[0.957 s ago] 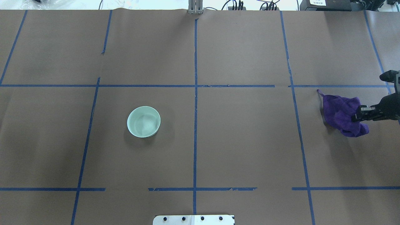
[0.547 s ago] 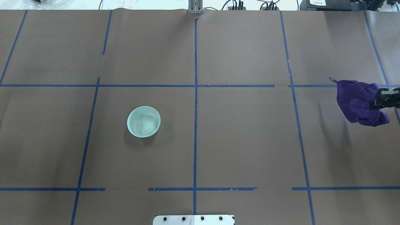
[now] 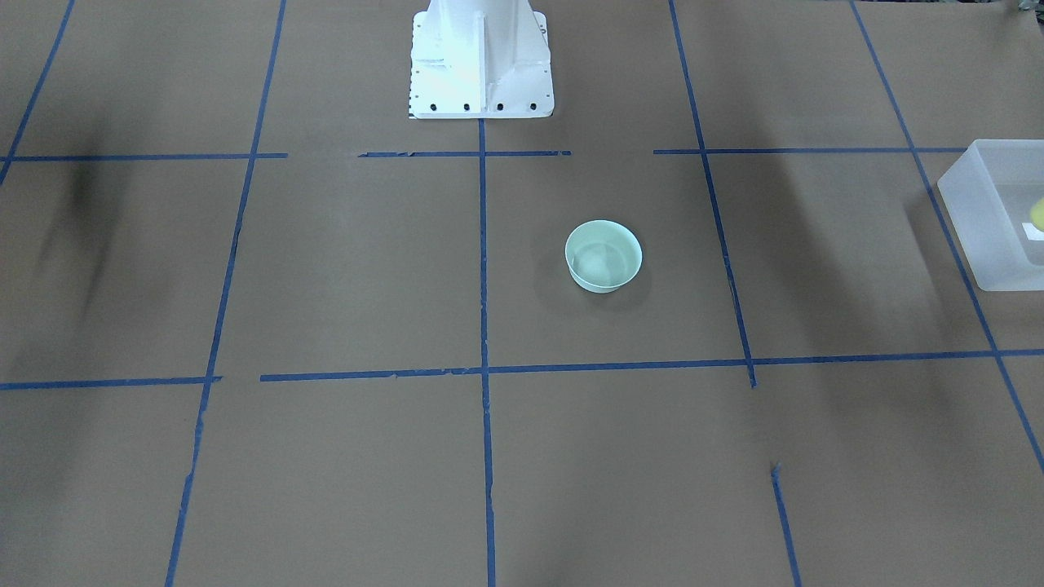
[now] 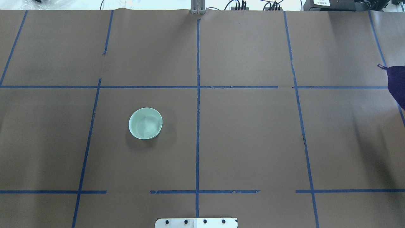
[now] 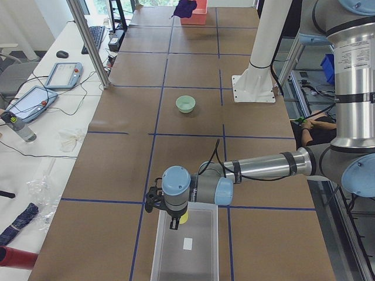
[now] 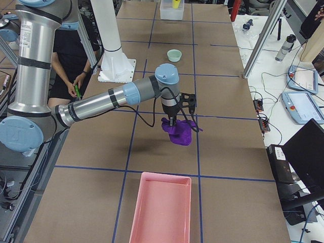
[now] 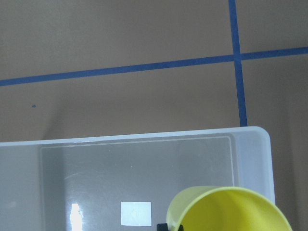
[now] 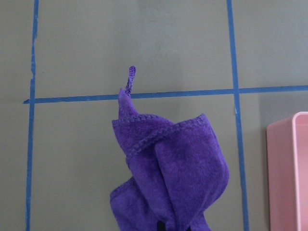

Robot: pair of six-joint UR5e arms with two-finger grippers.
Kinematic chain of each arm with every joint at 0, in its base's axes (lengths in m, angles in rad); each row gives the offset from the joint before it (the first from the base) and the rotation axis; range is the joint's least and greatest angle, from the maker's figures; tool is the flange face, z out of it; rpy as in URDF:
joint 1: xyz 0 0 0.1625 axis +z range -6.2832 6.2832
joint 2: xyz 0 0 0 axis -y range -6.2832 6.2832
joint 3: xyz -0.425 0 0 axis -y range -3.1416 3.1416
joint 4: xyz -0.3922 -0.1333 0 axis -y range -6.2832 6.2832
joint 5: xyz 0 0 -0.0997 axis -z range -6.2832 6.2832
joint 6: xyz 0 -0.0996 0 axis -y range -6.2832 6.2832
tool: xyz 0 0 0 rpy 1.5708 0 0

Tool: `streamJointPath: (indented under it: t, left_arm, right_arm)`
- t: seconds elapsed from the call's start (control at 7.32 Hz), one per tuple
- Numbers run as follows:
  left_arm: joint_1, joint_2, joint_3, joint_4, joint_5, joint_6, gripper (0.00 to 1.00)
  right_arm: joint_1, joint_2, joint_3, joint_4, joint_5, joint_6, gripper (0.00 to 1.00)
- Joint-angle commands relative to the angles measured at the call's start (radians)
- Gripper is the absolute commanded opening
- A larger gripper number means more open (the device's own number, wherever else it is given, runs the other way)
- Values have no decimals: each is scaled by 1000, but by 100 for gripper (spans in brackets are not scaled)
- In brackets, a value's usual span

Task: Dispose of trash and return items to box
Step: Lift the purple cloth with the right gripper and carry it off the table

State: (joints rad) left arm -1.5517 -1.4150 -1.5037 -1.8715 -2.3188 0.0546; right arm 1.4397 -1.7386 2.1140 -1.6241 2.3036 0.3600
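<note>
**Front-facing view:** A pale green bowl (image 3: 603, 256) stands upright a little toward two o'clock from the middle of the table (image 3: 326, 269). The white robot base (image 3: 479, 57) is at twelve o'clock. The frosted bin (image 3: 979, 196) is cut off by the frame at three o'clock. A blur of the yellow cup (image 3: 1037, 214) shows within its outline.

**Overhead view:** The bowl lies toward nine o'clock. Part of a purple cloth (image 4: 398, 82) shows at the three o'clock edge. Neither gripper is in frame.

**Exterior left view:** At six o'clock the left gripper (image 5: 176, 221) hangs over the far end of the bin. The cup is at its fingertips, above the bin floor.

**Exterior right view:** The right gripper (image 6: 173, 120) points down near the centre. The cloth hangs bunched from its fingers. A pink tray (image 6: 167, 175) lies at six o'clock, apart from the cloth.

**Left wrist view:** The cup's open mouth fills five o'clock, over the bin's corner. Only a dark sliver of finger shows at its rim, clamped on the cup.

**Right wrist view:** The cloth rises from six o'clock, pinched there by the closed fingers, with its loop toward twelve. The tray edges in at four o'clock.
</note>
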Motion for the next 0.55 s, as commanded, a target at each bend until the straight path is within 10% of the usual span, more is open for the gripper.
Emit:
streamJointPath:
  t: [0.0, 0.27, 0.41]
  left_arm:
    - [42, 10, 80, -111, -30, -4, 0]
    - [68, 11, 117, -164, -80, -4, 0]
    - [74, 11, 126, -176, -92, -4, 25]
  right_arm:
    - [85, -2, 6, -43, 0, -143, 0]
    - [146, -12, -5, -77, -13, -282, 0]
    - [180, -10, -11, -115, -26, -370, 0]
